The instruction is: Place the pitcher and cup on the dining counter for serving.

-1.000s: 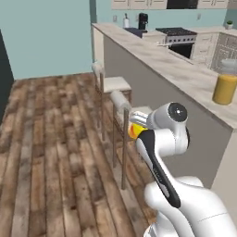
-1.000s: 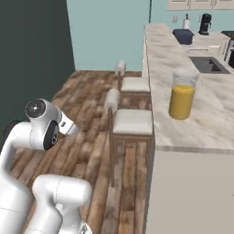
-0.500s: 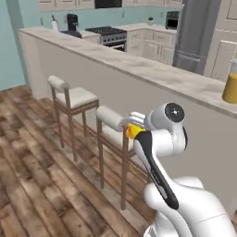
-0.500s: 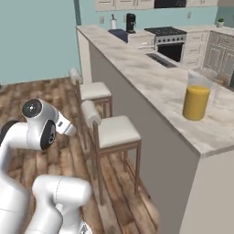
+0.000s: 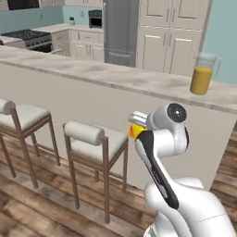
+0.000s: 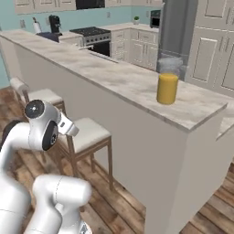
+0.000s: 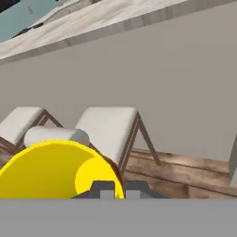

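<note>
The pitcher, clear glass with orange liquid, stands upright on the dining counter near its right end. The yellow cup is held low in front of the cream half-wall, well below the counter top. My gripper is shut on the cup's rim, and the cup's open mouth faces the hand camera. In the left base view the gripper pokes out beside the arm's white wrist with the cup under it. The counter edge runs across the top of the hand view.
Two cushioned wooden stools stand against the half-wall right ahead of the arm. Behind the counter are a steel fridge, cream cabinets and a stove. The floor is wood planks.
The whole picture has swung, so the base has turned to the right: the half-wall and stools are now close ahead. The cup stays in the shut gripper; the pitcher has not moved.
</note>
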Tool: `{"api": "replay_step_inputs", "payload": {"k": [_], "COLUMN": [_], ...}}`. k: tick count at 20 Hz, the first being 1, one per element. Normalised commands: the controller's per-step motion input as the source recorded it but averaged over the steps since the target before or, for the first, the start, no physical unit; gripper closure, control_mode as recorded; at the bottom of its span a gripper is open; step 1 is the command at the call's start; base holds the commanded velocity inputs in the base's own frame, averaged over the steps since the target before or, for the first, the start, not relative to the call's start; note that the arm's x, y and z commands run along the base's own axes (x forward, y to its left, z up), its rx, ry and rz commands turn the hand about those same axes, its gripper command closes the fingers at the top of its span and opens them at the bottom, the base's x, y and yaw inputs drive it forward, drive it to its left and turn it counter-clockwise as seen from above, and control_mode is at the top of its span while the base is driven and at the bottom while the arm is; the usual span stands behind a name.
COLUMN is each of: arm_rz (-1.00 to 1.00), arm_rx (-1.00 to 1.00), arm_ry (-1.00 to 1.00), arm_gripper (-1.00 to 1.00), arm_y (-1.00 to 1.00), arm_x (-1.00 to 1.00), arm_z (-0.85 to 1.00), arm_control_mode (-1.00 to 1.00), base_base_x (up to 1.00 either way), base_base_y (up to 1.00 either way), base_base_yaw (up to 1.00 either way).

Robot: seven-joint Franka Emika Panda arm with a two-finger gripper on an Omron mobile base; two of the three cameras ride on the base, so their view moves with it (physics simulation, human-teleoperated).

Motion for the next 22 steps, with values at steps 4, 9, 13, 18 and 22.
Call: {"api": "replay_step_inputs", "payload": {"k": [4, 9, 13, 18, 22], "arm_rz": [0.0, 0.0, 0.0, 0.0, 0.0], "arm_rx": [0.0, 0.0, 0.0, 0.0, 0.0], "arm_ry": [0.0, 0.0, 0.0, 0.0, 0.0], "arm_gripper": [1.0, 1.0, 1.0, 1.0, 1.0], "arm_y": [0.0, 0.0, 0.0, 0.0, 0.0], "arm_x": [0.0, 0.0, 0.0, 0.0, 0.0], "arm_z": [0.0, 0.0, 0.0, 0.0, 0.0], "arm_control_mode": [1.0, 1.0, 1.0, 1.0, 1.0], "base_base_x": [0.35, 0.49, 0.47, 0.33, 0.41], "base_base_y": [0.77, 0.64, 0.1, 0.0, 0.0], "base_base_yaw": [-0.25, -0.2, -0.22, -0.28, -0.3]}}
